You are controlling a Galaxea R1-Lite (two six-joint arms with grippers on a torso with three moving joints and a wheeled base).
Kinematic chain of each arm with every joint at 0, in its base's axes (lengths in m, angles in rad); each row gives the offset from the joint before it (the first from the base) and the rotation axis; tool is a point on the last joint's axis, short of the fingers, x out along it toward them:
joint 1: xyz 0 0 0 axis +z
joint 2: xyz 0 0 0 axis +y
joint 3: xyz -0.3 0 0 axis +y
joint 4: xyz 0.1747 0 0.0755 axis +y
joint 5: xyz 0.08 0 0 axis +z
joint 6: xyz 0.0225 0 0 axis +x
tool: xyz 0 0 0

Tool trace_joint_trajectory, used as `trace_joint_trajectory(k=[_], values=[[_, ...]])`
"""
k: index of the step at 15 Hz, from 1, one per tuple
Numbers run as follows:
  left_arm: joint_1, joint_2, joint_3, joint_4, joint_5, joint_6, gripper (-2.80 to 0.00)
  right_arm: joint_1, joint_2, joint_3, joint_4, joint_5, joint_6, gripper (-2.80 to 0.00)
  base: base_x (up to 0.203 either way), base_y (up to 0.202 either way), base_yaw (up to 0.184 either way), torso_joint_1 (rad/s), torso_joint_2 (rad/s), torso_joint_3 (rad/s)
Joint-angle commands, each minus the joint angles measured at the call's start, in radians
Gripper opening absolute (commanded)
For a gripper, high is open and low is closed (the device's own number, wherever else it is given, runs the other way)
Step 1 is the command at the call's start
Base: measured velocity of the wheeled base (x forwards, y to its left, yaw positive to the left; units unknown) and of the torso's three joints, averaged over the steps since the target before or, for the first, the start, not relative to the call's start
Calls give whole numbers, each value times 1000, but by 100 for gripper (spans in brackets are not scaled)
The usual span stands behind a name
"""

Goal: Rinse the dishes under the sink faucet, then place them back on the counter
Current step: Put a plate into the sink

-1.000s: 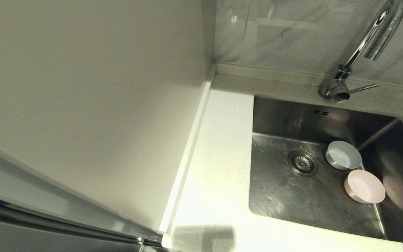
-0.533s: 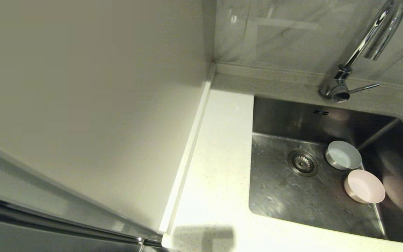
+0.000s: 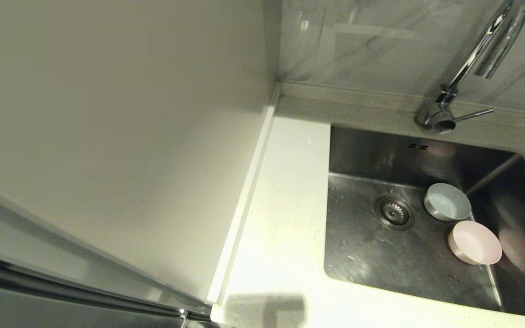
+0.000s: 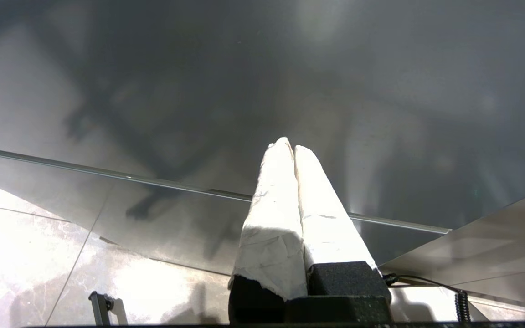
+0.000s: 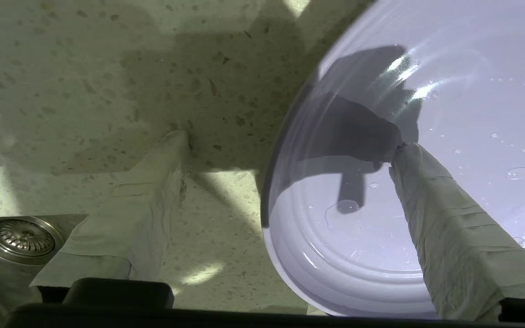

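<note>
In the right wrist view a wet lilac plate (image 5: 449, 136) lies flat on the speckled white counter (image 5: 84, 68). My right gripper (image 5: 290, 143) is open over the plate's rim, one finger above the plate and the other above bare counter. In the head view the stainless sink (image 3: 358, 255) holds a pale blue-grey bowl (image 3: 447, 202) and a pale pink bowl (image 3: 474, 242), both to the right of the drain strainer (image 3: 394, 212). The chrome faucet (image 3: 472, 68) rises behind the basin. My left gripper (image 4: 290, 146) is shut and empty, facing a steel panel. Neither arm shows in the head view.
A tall pale cabinet side (image 3: 107, 136) walls off the left of the counter (image 3: 285, 205), with a raised edge strip along it. Grey marbled tile (image 3: 381, 41) backs the faucet. The drain strainer (image 5: 23, 237) shows at a corner of the right wrist view.
</note>
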Motion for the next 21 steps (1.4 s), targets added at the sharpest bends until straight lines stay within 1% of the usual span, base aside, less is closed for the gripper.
trace_joint_trajectory(k=[1, 4, 10, 13, 21], values=[[0, 0, 3, 0, 1, 0, -280, 0, -3, 0, 5, 3, 3, 0, 0, 0, 0, 0, 0, 0], [0, 0, 3, 0, 0, 0, -280, 0, -2, 0, 4, 16, 3, 0, 0, 0, 0, 0, 0, 0], [0, 0, 3, 0, -1, 0, -280, 0, 1, 3, 4, 17, 3, 0, 0, 0, 0, 0, 0, 0], [0, 0, 3, 0, -1, 0, -280, 0, 1, 8, 5, 17, -24, 0, 0, 0, 0, 0, 0, 0], [0, 0, 3, 0, 1, 0, -280, 0, -6, 4, 5, 17, -25, 0, 0, 0, 0, 0, 0, 0]])
